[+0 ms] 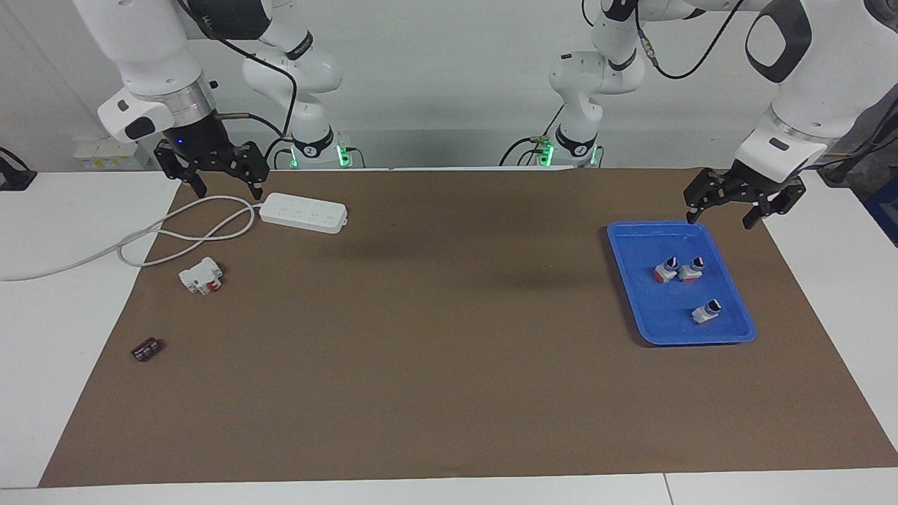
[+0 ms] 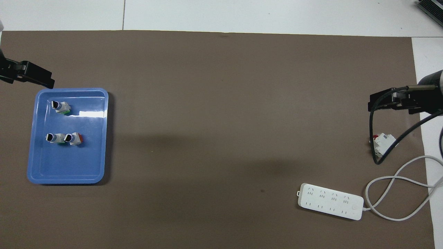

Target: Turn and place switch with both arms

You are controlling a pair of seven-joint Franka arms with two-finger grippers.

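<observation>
Three small switches lie in a blue tray (image 1: 729, 333) (image 2: 65, 176) at the left arm's end of the table. The switch (image 2: 60, 107) (image 1: 706, 312) with the green end and black knob lies alone, farthest from the robots. Two similar switches lie side by side nearer to the robots. One (image 2: 74, 138) has a red end and the other (image 2: 54, 138) shows a green edge. My left gripper (image 1: 721, 214) (image 2: 33, 74) is open and empty, up in the air over the tray's edge. My right gripper (image 1: 228, 189) (image 2: 394, 100) is open and empty over the mat, farther out than the power strip.
A white power strip (image 1: 303, 212) (image 2: 330, 205) with a looped cable (image 1: 175, 238) lies at the right arm's end. A white block with red parts (image 1: 201, 275) (image 2: 382, 142) and a small dark object (image 1: 146, 348) lie farther out. A brown mat (image 1: 435, 337) covers the table.
</observation>
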